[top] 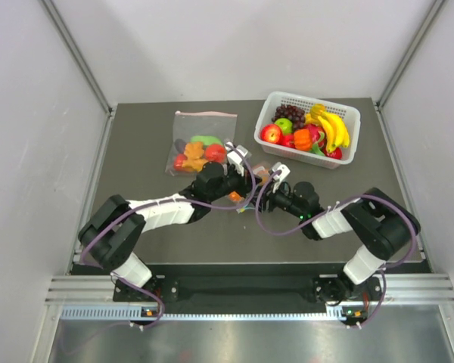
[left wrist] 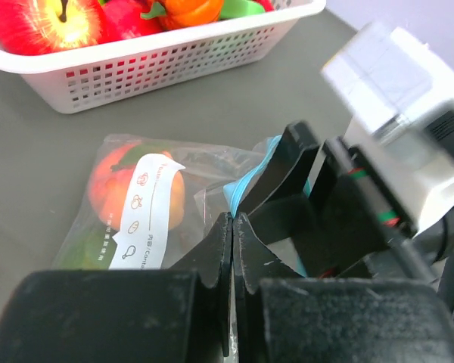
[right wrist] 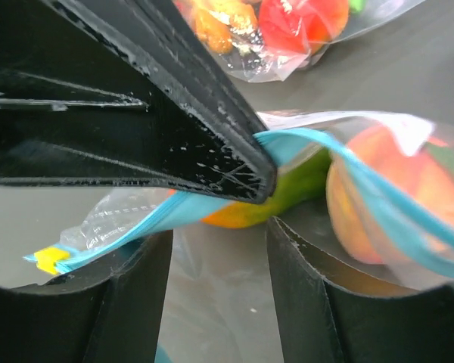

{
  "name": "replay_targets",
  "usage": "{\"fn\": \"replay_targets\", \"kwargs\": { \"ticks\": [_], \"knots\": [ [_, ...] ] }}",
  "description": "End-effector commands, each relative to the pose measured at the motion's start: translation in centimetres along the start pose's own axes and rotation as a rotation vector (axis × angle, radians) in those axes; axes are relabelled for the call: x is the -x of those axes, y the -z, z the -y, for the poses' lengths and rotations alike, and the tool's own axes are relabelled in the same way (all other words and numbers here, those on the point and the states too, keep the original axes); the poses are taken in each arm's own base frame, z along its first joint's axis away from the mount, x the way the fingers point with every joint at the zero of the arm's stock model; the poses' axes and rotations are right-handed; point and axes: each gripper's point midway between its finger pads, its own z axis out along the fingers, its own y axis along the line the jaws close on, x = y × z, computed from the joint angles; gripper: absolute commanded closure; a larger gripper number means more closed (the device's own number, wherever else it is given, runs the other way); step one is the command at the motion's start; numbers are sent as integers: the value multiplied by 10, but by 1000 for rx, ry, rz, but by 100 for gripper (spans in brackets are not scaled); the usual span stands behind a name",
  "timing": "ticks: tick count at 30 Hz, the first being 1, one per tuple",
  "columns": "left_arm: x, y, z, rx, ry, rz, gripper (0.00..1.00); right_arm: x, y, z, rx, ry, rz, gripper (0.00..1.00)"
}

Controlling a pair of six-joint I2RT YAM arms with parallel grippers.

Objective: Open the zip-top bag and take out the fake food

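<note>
The bag (left wrist: 200, 162) lies mid-table (top: 136, 162), just near of the big bag (top: 203, 128) and near-left of the basket (top: 287, 96). The food (left wrist: 110, 181), orange and green, is inside it behind a white label. The left gripper (left wrist: 233, 223) is closed, pinching the bag by its blue zip strip. The right gripper (right wrist: 219, 242) meets it from the right, fingers parted with loose film between them
</note>
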Motion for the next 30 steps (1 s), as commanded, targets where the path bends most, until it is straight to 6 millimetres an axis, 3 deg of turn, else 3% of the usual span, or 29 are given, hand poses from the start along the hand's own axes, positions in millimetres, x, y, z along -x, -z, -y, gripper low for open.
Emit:
{"fn": "replay_targets", "kwargs": {
  "ticks": [1, 6, 12, 20, 27, 30],
  "knots": [
    [38, 0, 12, -38, 34, 172, 100, 32, -18, -16, 35, -1, 124, 47],
    [34, -3, 12, -21, 35, 175, 100, 21, -30, -21, 17, -14, 97, 36],
    [28, -1, 13, -13, 45, 194, 100, 15, -30, 3, -131, -65, 106, 21],
    [17, -1, -5, 113, -12, 153, 100, 13, -14, 29, -279, -9, 121, 16],
    [11, -3, -11, 144, -47, 97, 100, 20, 3, 34, -326, 72, 141, 15],
    [13, -2, -8, 133, -44, 99, 100, 20, 1, 33, -317, 59, 137, 14]
  ]
}}
